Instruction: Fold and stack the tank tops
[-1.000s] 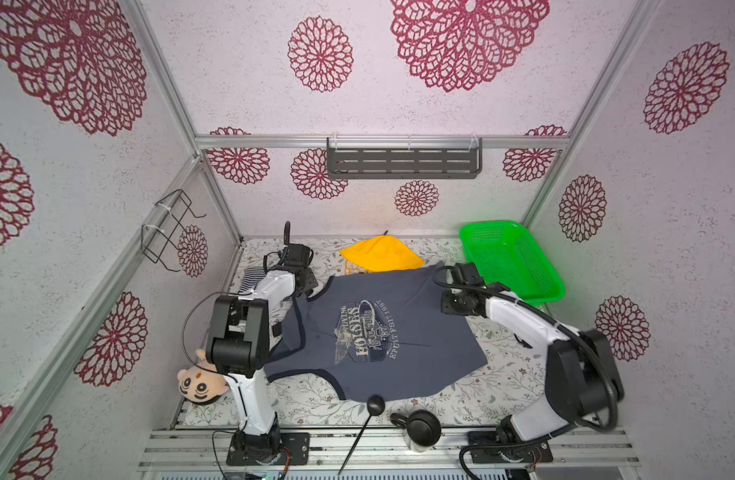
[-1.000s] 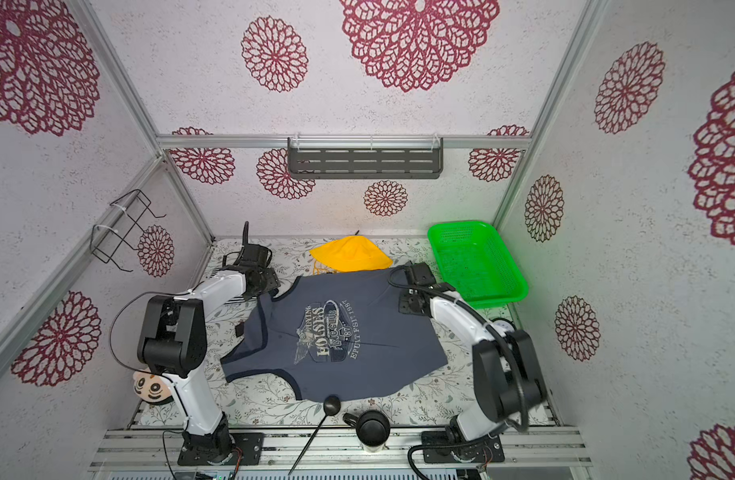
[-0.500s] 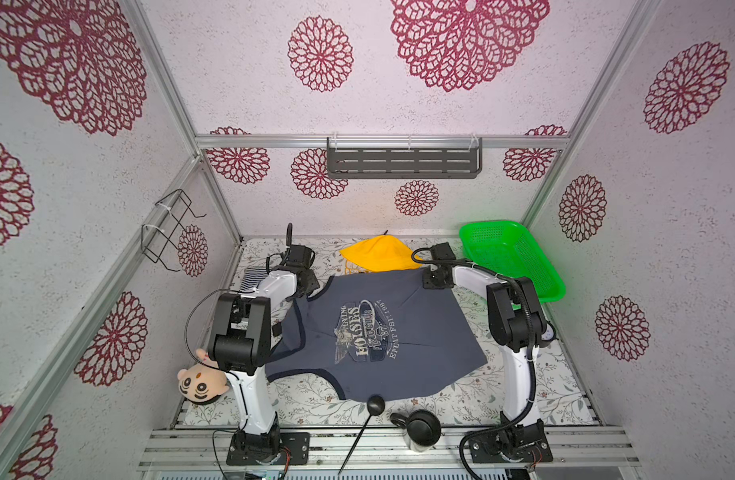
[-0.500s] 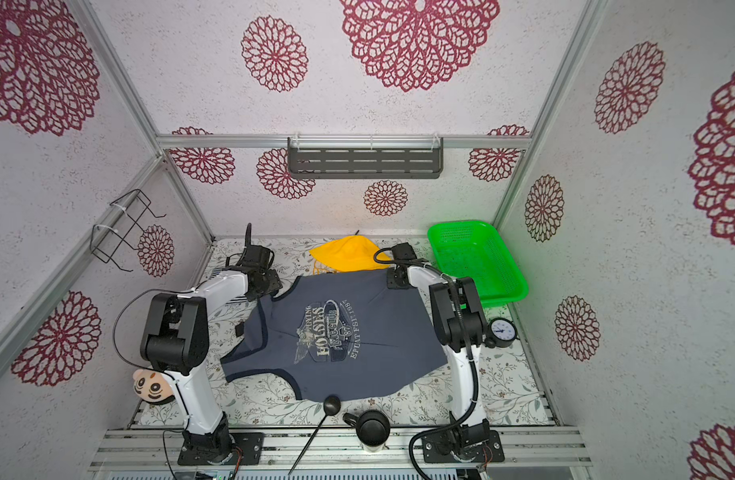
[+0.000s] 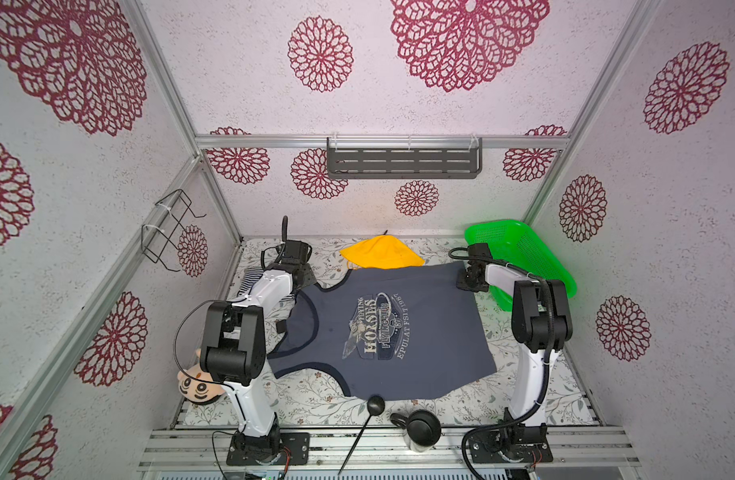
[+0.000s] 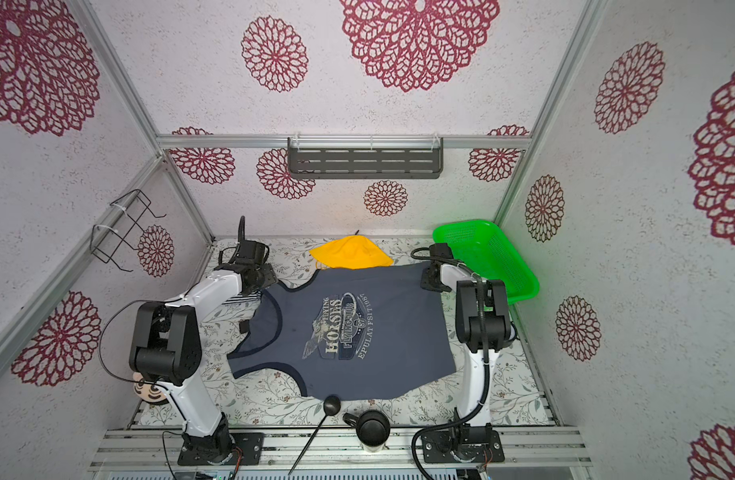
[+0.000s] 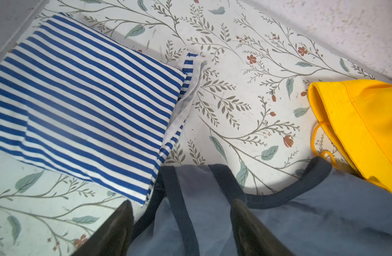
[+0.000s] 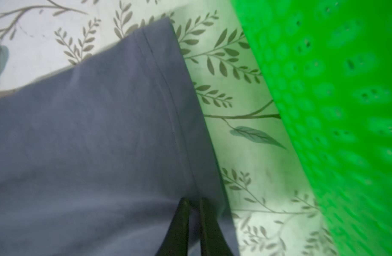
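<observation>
The slate blue-grey tank top (image 5: 382, 332) (image 6: 349, 328) with the cream "Horses" print lies spread flat in the middle of the table. My left gripper (image 5: 304, 279) (image 7: 181, 206) is open at its far left shoulder strap, with the strap (image 7: 190, 199) lying between the fingers. My right gripper (image 5: 467, 280) (image 8: 193, 206) is shut on the hem at the top's far right corner, beside the basket. A folded navy-and-white striped tank top (image 7: 79, 99) (image 5: 249, 282) lies at the far left, mostly hidden under the left arm in both top views.
A yellow cloth hat (image 5: 380, 257) (image 7: 356, 124) touches the top's far edge. A green basket (image 5: 523, 257) (image 8: 334, 110) stands at the far right. Along the front edge are a black ladle (image 5: 374, 405), a black mug (image 5: 419, 426) and a plush toy (image 5: 195, 386).
The right gripper swung in to the far hem, then drew its corner out to the right beside the basket, while its elbow rose upright. The left arm barely moved.
</observation>
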